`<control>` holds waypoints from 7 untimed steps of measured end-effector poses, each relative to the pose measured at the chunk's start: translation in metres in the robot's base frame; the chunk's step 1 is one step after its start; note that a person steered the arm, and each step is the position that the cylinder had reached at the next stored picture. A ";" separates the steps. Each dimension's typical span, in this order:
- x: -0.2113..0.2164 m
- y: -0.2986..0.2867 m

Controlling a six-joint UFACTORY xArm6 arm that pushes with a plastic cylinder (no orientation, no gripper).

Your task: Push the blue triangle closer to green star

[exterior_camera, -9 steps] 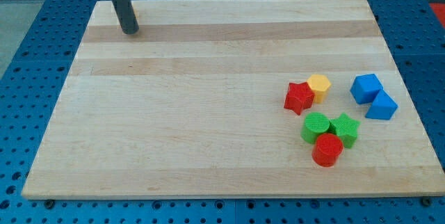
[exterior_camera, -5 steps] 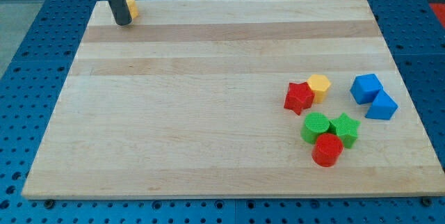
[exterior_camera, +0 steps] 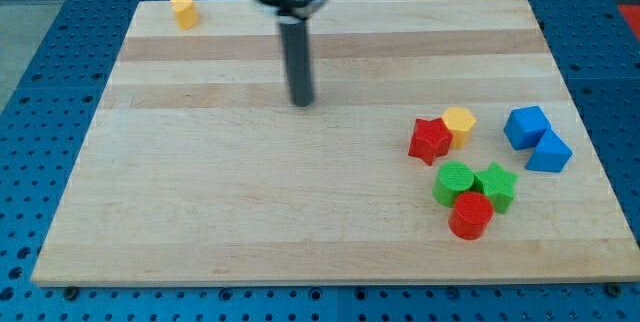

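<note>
Camera view: the only view on hand.
Tip: the dark rod's tip (exterior_camera: pixel 301 103) has travelled from the tabletop's top-left corner toward the middle, and now rests on bare wood in the upper half.
End effector: a plain rod with nothing to clench or release; it touches no block.
Uncovered block: the small yellow block (exterior_camera: pixel 183 11) at the top-left corner, hidden behind the rod before, now stands clear.
Blue triangle: the blue triangular block (exterior_camera: pixel 549 151) sits near the right edge of the light wooden tabletop (exterior_camera: pixel 250 202), touching the blue cube (exterior_camera: pixel 526 126); it has not moved.
Green star: the green star-shaped block (exterior_camera: pixel 496 184) lies left of and below the triangle, apart from it, beside the green cylinder (exterior_camera: pixel 455 182) and red cylinder (exterior_camera: pixel 470 215).
Other blocks: the red star (exterior_camera: pixel 430 139) and yellow hexagonal block (exterior_camera: pixel 459 122) are unmoved.
Meaning: judged as approach only; the tip probably needs to reach the triangle's right side to push leftward and downward.
</note>
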State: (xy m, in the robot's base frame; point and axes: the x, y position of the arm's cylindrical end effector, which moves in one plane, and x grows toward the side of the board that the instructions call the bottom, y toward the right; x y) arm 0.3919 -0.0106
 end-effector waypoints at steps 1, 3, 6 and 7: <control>-0.005 0.068; -0.006 0.221; 0.050 0.326; 0.077 0.316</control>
